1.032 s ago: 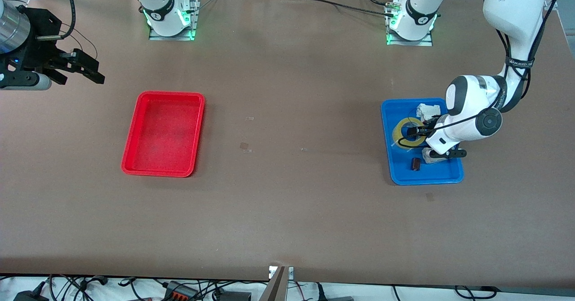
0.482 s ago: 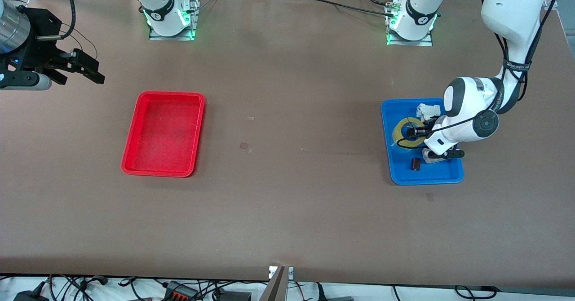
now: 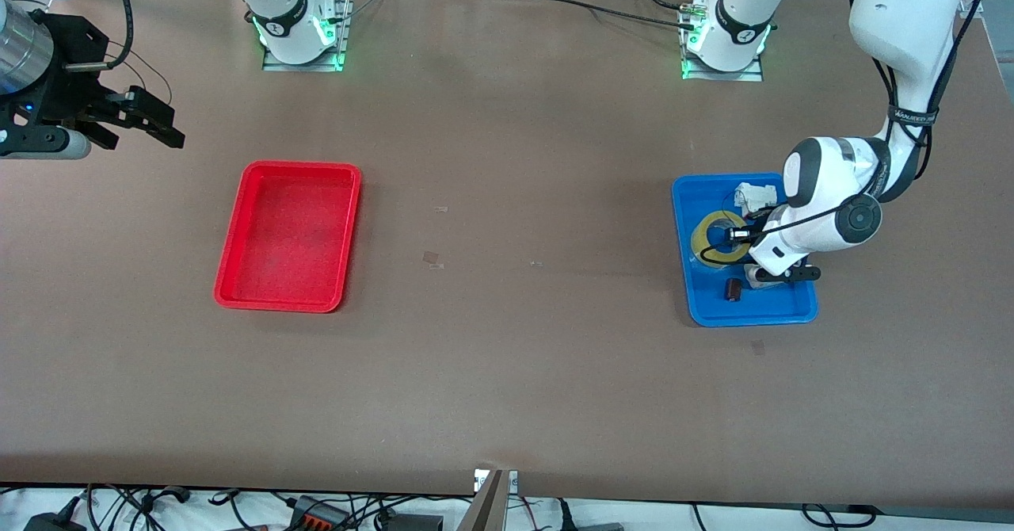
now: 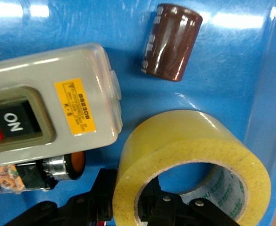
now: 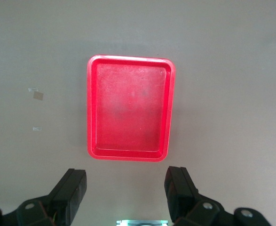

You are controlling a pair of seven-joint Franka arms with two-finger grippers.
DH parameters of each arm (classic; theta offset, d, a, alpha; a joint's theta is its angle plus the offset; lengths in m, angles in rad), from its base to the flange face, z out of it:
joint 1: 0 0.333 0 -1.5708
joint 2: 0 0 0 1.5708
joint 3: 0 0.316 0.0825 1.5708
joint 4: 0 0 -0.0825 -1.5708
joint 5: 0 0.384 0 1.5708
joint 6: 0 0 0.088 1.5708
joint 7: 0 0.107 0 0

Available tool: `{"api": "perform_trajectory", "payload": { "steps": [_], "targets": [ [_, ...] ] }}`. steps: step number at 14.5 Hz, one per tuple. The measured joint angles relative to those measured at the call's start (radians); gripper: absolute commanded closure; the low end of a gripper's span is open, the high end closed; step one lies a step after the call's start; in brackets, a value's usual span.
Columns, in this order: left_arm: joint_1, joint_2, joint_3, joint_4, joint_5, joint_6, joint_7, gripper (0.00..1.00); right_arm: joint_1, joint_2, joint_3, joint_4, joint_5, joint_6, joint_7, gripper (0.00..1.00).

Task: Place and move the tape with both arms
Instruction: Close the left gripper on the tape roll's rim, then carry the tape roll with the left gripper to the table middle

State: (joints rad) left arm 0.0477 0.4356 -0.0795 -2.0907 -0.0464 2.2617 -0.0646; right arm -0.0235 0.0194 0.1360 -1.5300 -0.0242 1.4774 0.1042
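Your left gripper (image 4: 126,207) is sitting down inside the blue tray (image 3: 701,309) near the left arm's end of the table, and its fingers (image 4: 105,197) are straddling the wall of the tape (image 4: 194,162), one outside the ring and one inside the hole, closing on that wall. The tape (image 3: 718,237) is lying flat on the tray floor, on the side of the tray toward the table's middle. You are also seeing a grey switch box (image 4: 48,101) with a yellow label lying just beside the roll, and a small brown cylinder (image 4: 170,42) lying on its side nearby; in the front view that cylinder (image 3: 733,290) is lying nearer the camera's edge of the table than the tape. Your right gripper (image 3: 150,123) is waiting in the air by the corner at the right arm's end, fingers (image 5: 69,190) spread wide, looking down on the red tray (image 5: 130,108), which (image 3: 289,234) is resting on the table (image 3: 507,372).
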Motion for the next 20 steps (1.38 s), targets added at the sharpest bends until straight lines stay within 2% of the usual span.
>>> {"api": "perform_trajectory", "payload": {
  "steps": [3,6,8,11,13,15,20],
  "targets": [
    [0.000,-0.036,-0.010,0.080,0.000,-0.141,0.001,0.88,0.000,0.000,0.000,0.000,0.000,0.000,0.000,0.02],
    [-0.004,-0.102,-0.061,0.122,0.000,-0.233,-0.005,0.88,0.000,0.000,0.000,0.000,0.000,0.000,0.000,0.02],
    [-0.007,-0.125,-0.128,0.124,0.000,-0.240,-0.057,0.88,0.000,0.000,0.000,0.000,0.000,0.000,0.000,0.02],
    [-0.029,-0.118,-0.251,0.138,0.000,-0.239,-0.235,0.88,0.000,0.000,0.000,0.000,0.000,0.000,0.000,0.02],
    [-0.096,-0.093,-0.284,0.167,0.000,-0.238,-0.356,0.88,0.000,0.000,0.000,-0.001,0.000,0.000,0.000,0.02],
    [-0.189,-0.044,-0.288,0.225,0.000,-0.233,-0.478,0.88,0.000,0.000,0.000,-0.001,0.000,0.000,0.000,0.02],
    [-0.382,0.152,-0.286,0.407,0.031,-0.221,-0.708,0.88,0.000,0.005,0.000,-0.002,0.000,0.000,0.000,0.02]
  ]
}}
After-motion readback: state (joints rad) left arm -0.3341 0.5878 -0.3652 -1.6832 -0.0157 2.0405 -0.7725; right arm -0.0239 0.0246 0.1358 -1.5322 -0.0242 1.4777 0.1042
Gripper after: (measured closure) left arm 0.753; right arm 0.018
